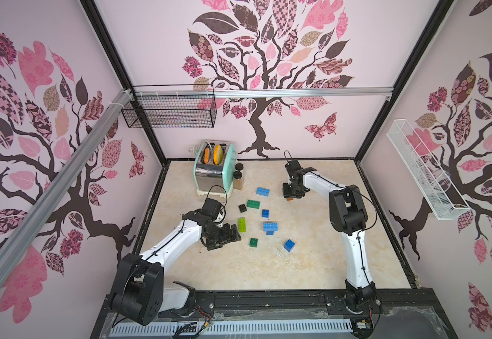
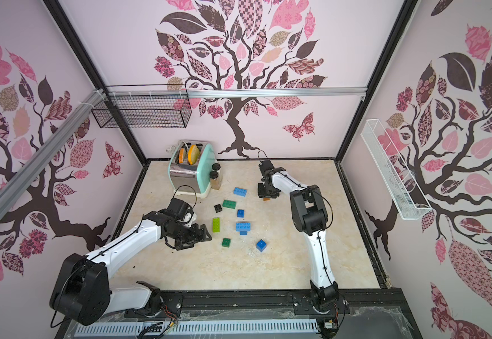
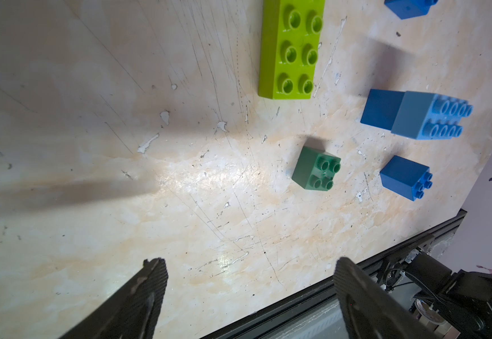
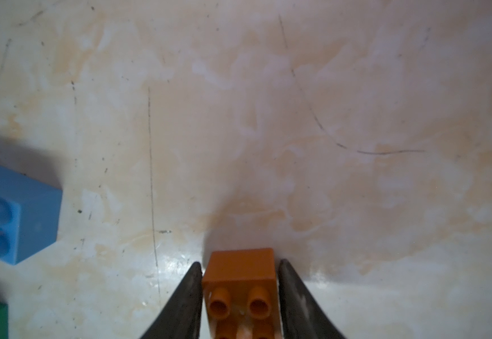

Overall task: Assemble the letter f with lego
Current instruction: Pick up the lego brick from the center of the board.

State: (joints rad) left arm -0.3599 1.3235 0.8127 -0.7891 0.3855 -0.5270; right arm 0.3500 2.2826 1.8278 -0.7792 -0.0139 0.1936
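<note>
**A:** Where is the right gripper (image 1: 291, 194)?

**B:** At the far right of the scattered bricks, pointing down at the table (image 1: 312, 264). In its wrist view the 2 fingers (image 4: 186, 293) are on opposite sides of the orange-brown brick (image 4: 239, 270). It is closing on that brick, which sits studs up on the table.

**A:** And the left gripper (image 3: 249, 259)?

**B:** It is low over the near left part of the table, with its fingers spread wide and nothing between them. The lime brick (image 1: 242, 224), an oblong, lies just beside it on the right.

**A:** Where is the rest of the lego?

**B:** It lies loose between the 2 arms, and both top views show it. Farthest away is a light blue oblong (image 1: 263, 191), left of the orange-brown brick. Nearer than that are a dark green oblong (image 1: 253, 204) and a black square (image 1: 242, 208), close together. A small blue square (image 1: 265, 213) sits to their right. Another light blue oblong brick (image 1: 270, 226) is stacked on a blue one, right of the lime brick. Nearest are a dark green square (image 3: 316, 168) and a blue square brick (image 1: 289, 245), well apart from each other.

**A:** Anything else on the table?

**B:** A mint toaster (image 1: 215, 173) stands at the far left, with 2 spice jars (image 1: 238, 176) touching its right side
</note>
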